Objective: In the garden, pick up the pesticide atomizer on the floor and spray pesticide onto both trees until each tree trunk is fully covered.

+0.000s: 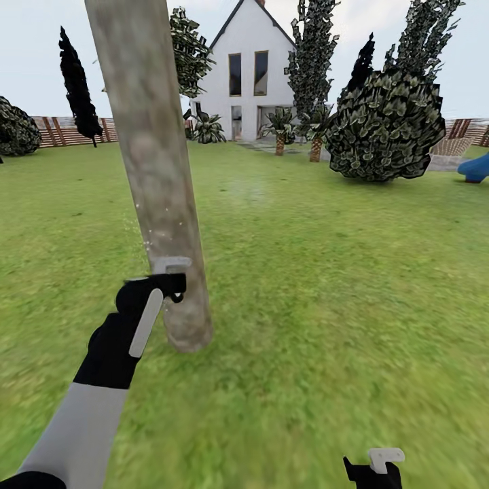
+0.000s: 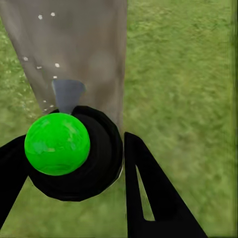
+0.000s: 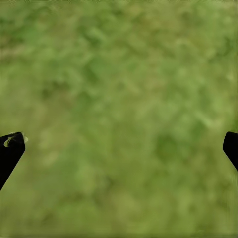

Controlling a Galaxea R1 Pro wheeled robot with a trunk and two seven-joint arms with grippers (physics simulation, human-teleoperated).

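I judged the job partly done: only a thin scatter of tiny white pesticide specks (image 2: 39,17) dotted the thick mottled grey-brown tree trunk (image 1: 153,163), and another tree remained. My left gripper (image 2: 74,163) was clamped on the black atomizer with its glossy green ball top (image 2: 57,144), nozzle just beside the trunk's base. My right gripper (image 3: 119,144) hung spread over blurry green grass (image 3: 124,74).

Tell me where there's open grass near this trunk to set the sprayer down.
Bare lawn lies open from the tree trunk out to the round bush, and under the right gripper. It is tight at the trunk's base, where the left gripper holds the atomizer.
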